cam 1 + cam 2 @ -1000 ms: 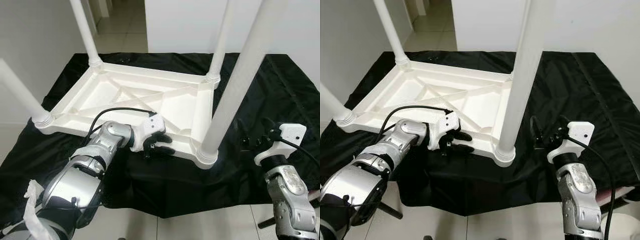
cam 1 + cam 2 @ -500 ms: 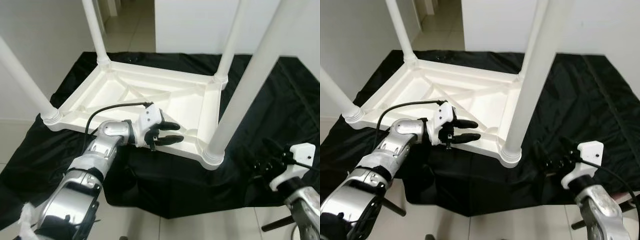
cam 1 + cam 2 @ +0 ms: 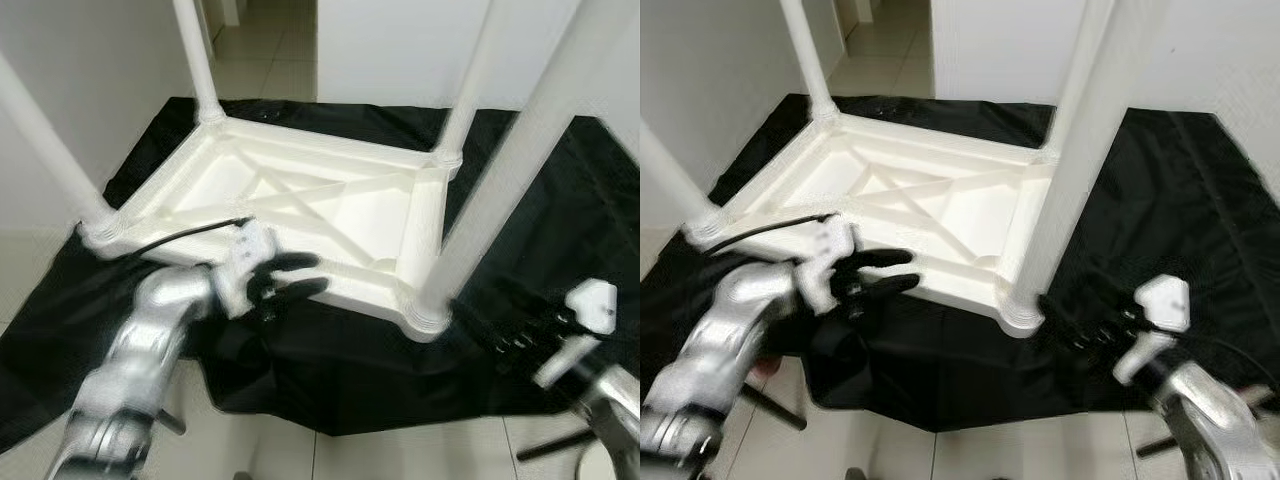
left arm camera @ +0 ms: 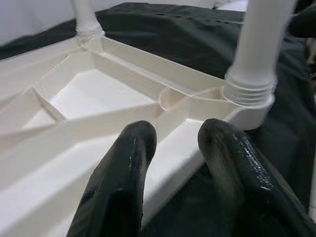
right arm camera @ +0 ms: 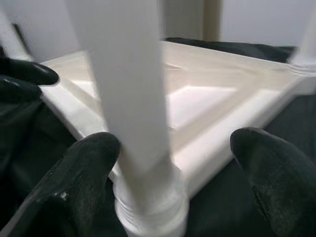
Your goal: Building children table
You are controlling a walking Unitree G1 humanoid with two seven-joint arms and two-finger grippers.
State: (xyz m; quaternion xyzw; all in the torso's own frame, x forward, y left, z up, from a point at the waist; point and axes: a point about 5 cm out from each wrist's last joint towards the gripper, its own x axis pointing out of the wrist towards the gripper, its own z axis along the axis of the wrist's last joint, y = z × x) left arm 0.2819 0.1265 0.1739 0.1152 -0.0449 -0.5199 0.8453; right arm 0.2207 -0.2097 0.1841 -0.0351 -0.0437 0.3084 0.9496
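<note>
While the white children's table (image 3: 300,205) lies upside down on the black cloth (image 3: 560,190), its four legs standing up, the relation that counts is between its near long rim and the two grippers. That rim runs from the robot's left across to the near-right leg (image 3: 500,170), whose threaded foot sits in the corner socket close to the robot. The left gripper (image 3: 290,275) is at the middle of this near rim, fingers parted and holding nothing, pointing along the rim toward the near-right leg; the left wrist view shows its two fingers (image 4: 123,182) apart just above the rim's edge. The right gripper (image 3: 1095,325) hangs over the cloth just right of the same leg, also spread and empty; its wrist view shows the leg framed between the fingertips (image 5: 89,168) without touching them. By my judgement the right gripper is the nearer one to that leg, the left the nearer to the rim. Against the picture of half a second ago, the left gripper sits slightly nearer the robot and the right one has come closer in toward the leg, though the camera has shifted too and both arms are blurred.
</note>
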